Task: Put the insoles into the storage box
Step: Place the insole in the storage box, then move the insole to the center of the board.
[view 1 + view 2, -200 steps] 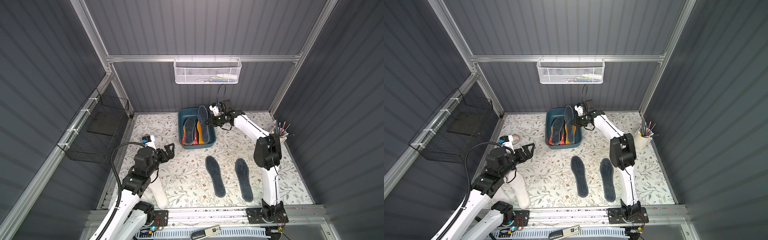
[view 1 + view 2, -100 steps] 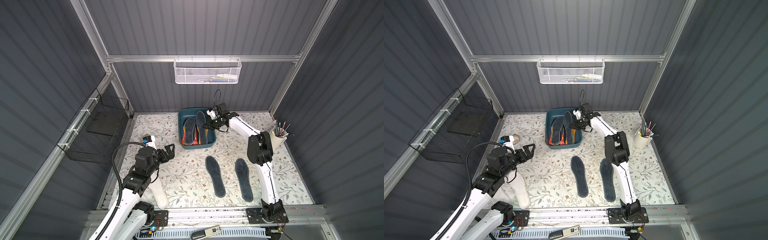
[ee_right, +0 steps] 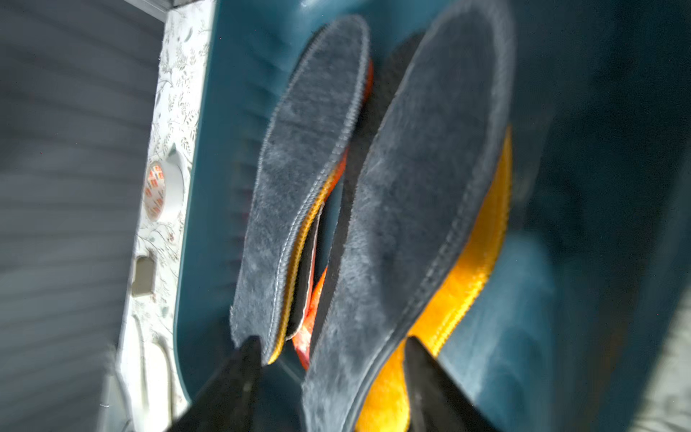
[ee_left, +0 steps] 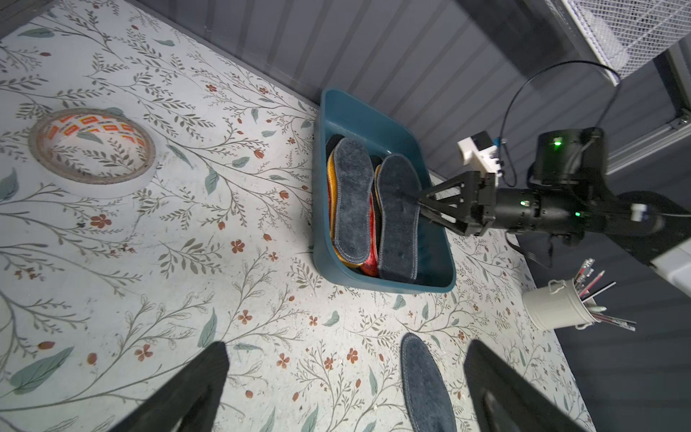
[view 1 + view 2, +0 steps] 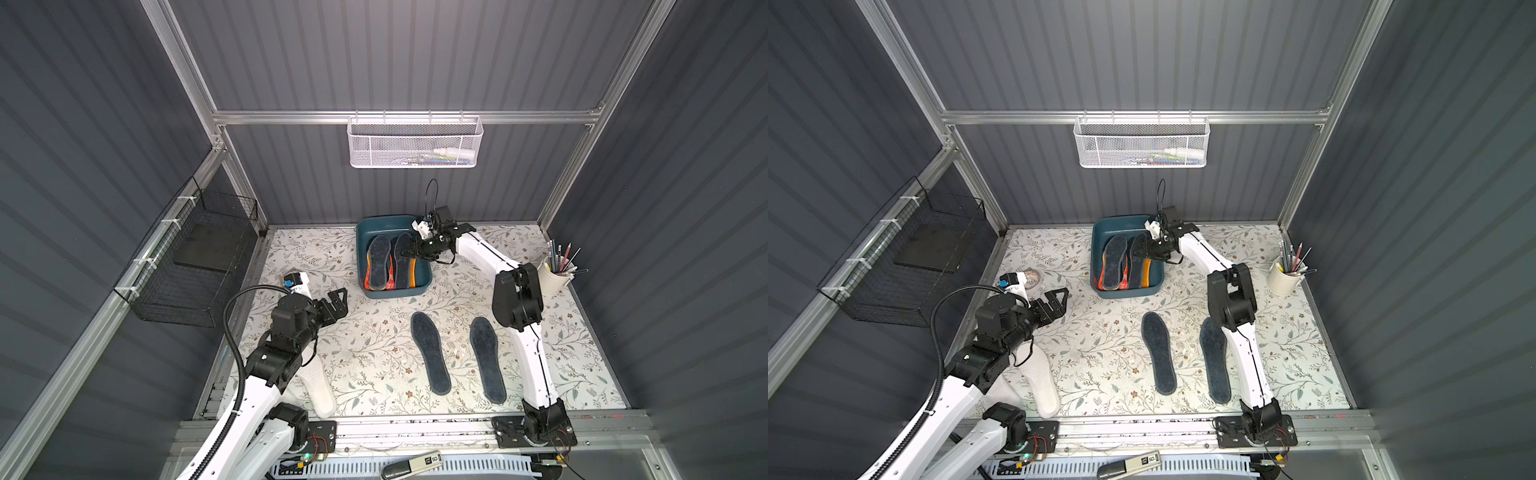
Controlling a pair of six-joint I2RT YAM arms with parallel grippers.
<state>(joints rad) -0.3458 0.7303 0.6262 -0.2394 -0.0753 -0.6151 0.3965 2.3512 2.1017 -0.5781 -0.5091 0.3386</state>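
The teal storage box (image 5: 361, 266) (image 5: 1096, 266) stands at the back centre of the mat, holding several insoles in orange, red and grey. My right gripper (image 5: 409, 249) (image 3: 332, 342) reaches in over its right side, jaws open. The heel of a dark grey insole (image 5: 401, 262) (image 3: 422, 187) lies between the fingers, resting on the stack beside another grey insole (image 5: 377, 262). Two dark grey insoles (image 5: 430, 353) (image 5: 487, 359) lie flat on the mat in front of the box. A white insole (image 5: 320, 390) lies under my left arm. My left gripper (image 5: 338, 297) (image 4: 346, 346) hovers open and empty.
A tape roll (image 4: 91, 149) lies on the mat at the left. A white cup of pencils (image 5: 555, 276) stands at the right edge. A white mesh basket (image 5: 413, 143) hangs on the back wall and a black wire basket (image 5: 195, 266) on the left wall.
My right gripper has lowered the grey insole from upright down into the box, and its jaws have opened. The left arm has not moved.
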